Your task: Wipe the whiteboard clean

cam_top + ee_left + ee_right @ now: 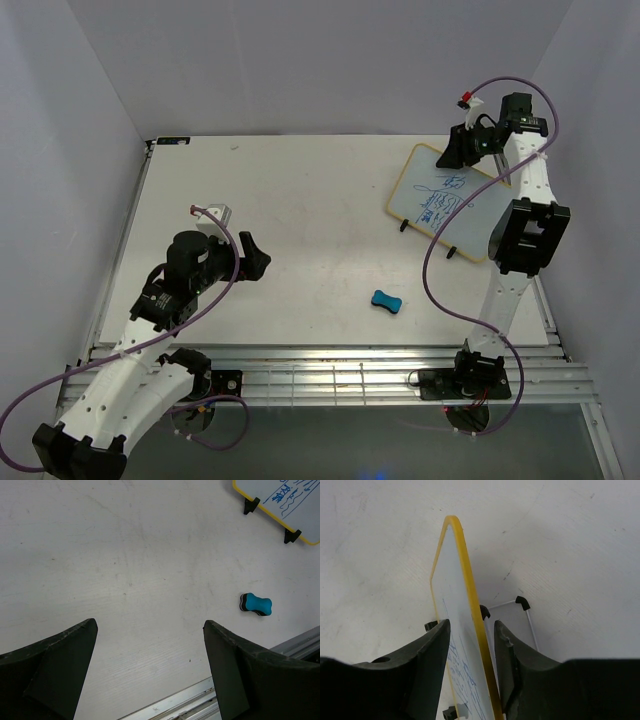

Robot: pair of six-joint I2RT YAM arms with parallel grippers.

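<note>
Nearest, the left gripper (150, 625) hangs over bare worktop (125, 555), jaws wide apart and empty. Beyond it, to the right, lies a teal eraser (256, 604), well apart from both grippers. Farthest, at the right rear, the blue-scribbled whiteboard (451, 580) stands tilted. The right gripper (471, 625) closely straddles its top edge; whether it pinches, I cannot tell. An off-centre squeeze or sideways nudge would likely topple or skid the board.

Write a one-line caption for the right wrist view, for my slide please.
Right hand straddling the edge of the yellow-framed whiteboard, blue scribbles not yet erased.
</note>
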